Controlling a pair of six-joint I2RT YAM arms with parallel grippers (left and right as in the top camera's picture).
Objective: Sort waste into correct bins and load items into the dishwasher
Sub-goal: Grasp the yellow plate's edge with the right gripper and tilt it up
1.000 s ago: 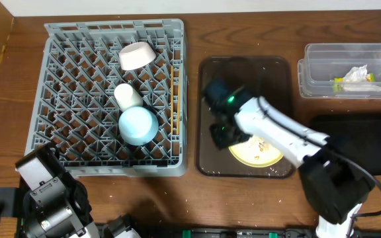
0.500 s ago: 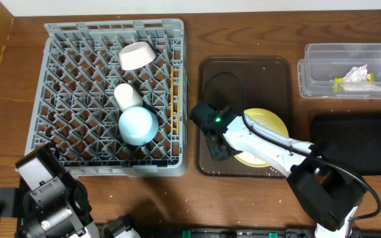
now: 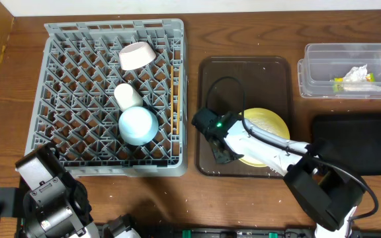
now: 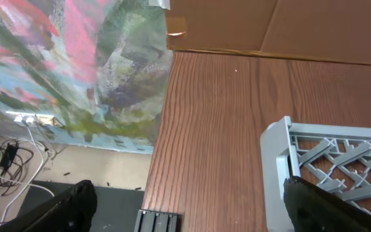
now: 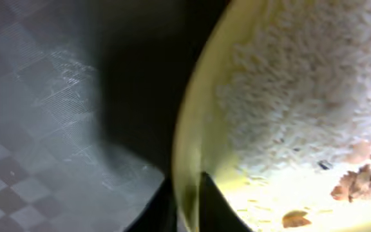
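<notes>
The pale-yellow plate (image 3: 266,125) lies on the dark-brown tray (image 3: 243,73). My right gripper (image 3: 225,151) is shut on the plate's left rim (image 5: 189,167), a finger on each side. Whitish rice crumbs (image 5: 288,90) and small brown scraps lie on the plate. The grey dishwasher rack (image 3: 78,99) holds the white bowl (image 3: 137,55), the white cup (image 3: 127,96), the light-blue bowl (image 3: 138,125) and the chopsticks (image 3: 173,92). The clear tub (image 3: 323,82) holds the white tissue (image 3: 358,74) and the green-yellow wrapper (image 3: 339,84). My left gripper (image 4: 185,209) is open and empty beside the rack's corner (image 4: 282,167).
The black tub (image 3: 362,142) stands at the right, below the clear tub. A cardboard wall (image 4: 269,26) stands beyond the table's left end. The table edge (image 4: 156,154) drops to the floor, where cables lie.
My right gripper slid left across the tray, then down along the plate's left rim. The plate now shows more to its right. The left arm has not moved.
</notes>
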